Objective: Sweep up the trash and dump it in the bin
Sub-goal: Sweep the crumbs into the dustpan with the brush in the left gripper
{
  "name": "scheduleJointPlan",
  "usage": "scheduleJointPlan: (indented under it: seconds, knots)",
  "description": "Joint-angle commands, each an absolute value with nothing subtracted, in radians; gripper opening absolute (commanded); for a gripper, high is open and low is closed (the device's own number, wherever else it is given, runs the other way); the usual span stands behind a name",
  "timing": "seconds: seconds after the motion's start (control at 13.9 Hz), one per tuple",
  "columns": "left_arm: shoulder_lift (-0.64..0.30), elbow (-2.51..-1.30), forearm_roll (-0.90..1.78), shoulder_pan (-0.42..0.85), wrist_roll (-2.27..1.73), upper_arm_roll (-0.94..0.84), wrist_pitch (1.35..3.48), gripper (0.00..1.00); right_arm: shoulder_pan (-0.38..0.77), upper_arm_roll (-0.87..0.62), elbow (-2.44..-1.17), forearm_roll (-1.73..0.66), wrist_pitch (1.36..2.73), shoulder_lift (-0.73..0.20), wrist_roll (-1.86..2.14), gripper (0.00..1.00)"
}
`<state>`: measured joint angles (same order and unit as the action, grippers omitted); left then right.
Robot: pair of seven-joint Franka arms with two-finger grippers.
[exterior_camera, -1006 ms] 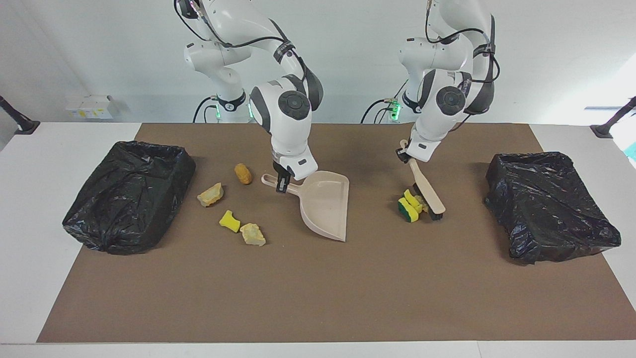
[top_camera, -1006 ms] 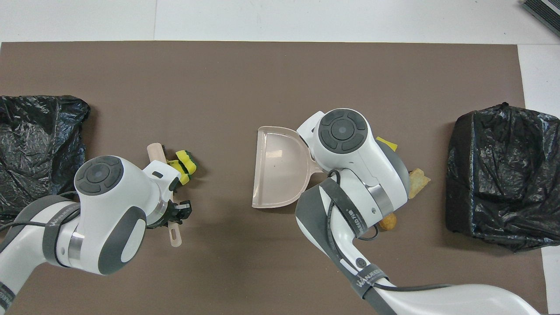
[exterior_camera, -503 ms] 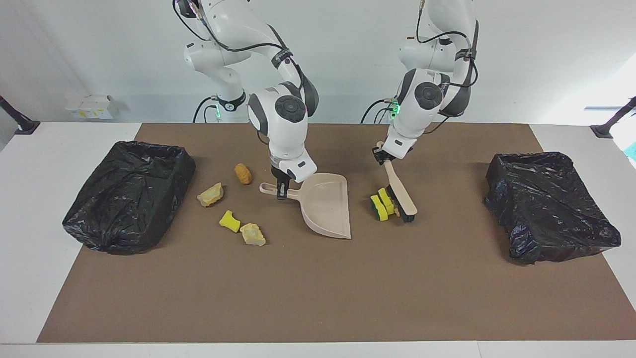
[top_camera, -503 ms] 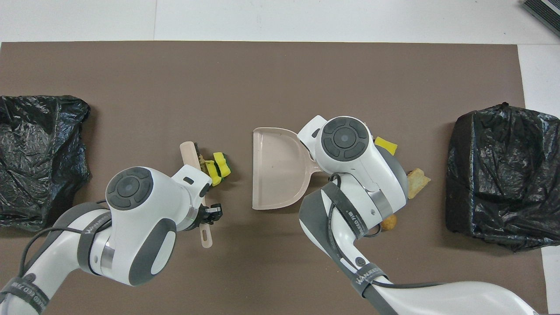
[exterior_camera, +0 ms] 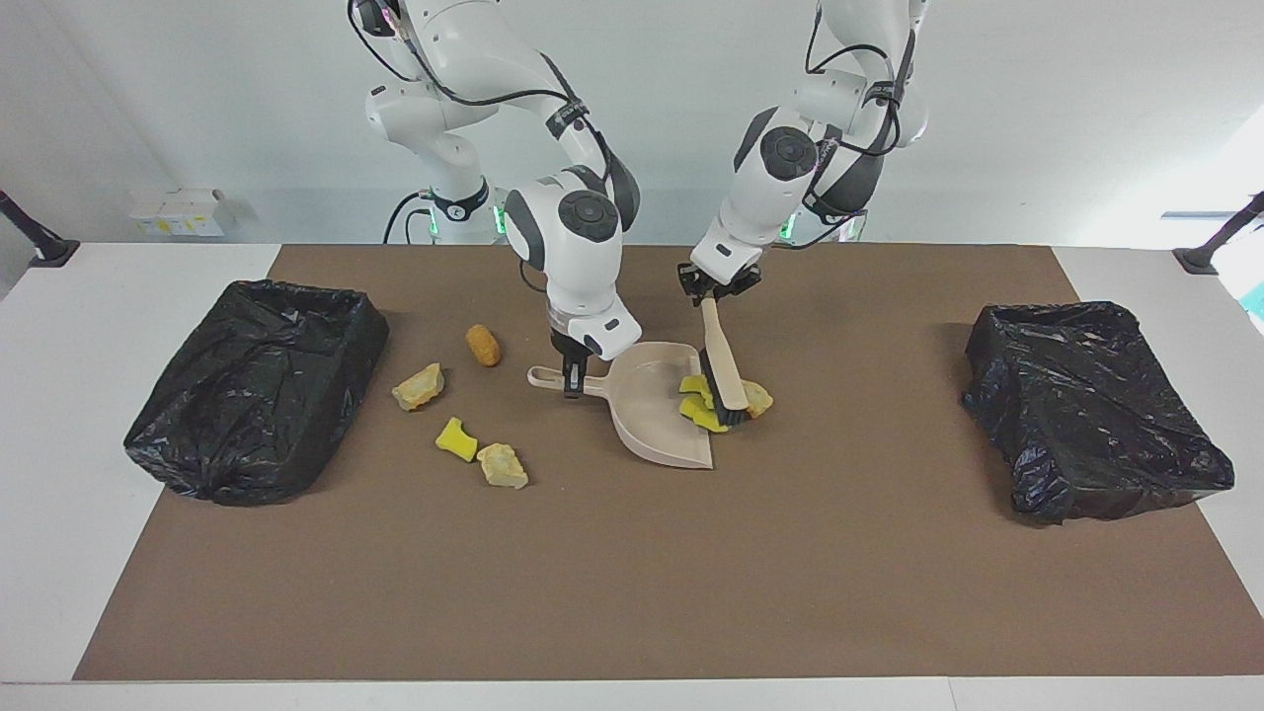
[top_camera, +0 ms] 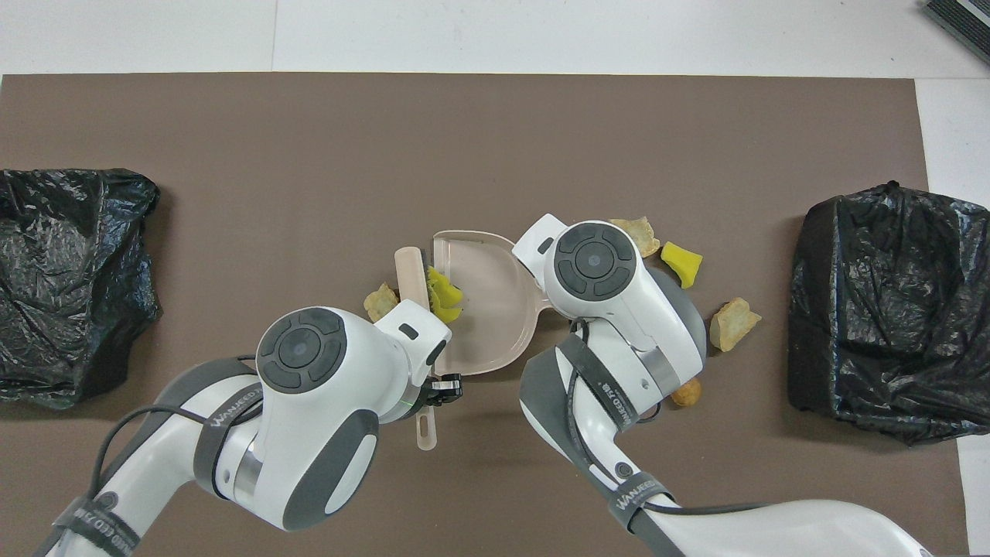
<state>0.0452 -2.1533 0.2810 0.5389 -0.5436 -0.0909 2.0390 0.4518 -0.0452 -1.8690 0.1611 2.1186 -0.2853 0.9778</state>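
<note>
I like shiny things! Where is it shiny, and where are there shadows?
Facing view: bright glare at the edge above the black bin bag; the dustpan casts only a faint shadow. Overhead view: the other bin bag glints, with dark shadow along its side.

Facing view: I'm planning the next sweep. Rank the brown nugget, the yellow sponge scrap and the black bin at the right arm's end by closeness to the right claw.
1. Brown nugget, beside the right claw.
2. Yellow sponge scrap, farther from the robots.
3. Black bin, at the table's end.
</note>
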Motion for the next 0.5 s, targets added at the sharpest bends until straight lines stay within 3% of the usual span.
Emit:
scheduleJointPlan:
  seconds: [0.0, 0.43]
  knots:
    - [0.069, -2.076, 0.244, 0.450, -0.511, -0.074, 1.845, 0.00, 0.449, -0.052, -1.893, 0.173, 2.148, -0.281, 0.988, 0.00]
    - [0.049, -2.143, 0.181, 0.275, -0.241, -0.074, 1.873, 0.00, 0.449, -0.052, -1.896, 0.172, 2.148, -0.279, 0.988, 0.00]
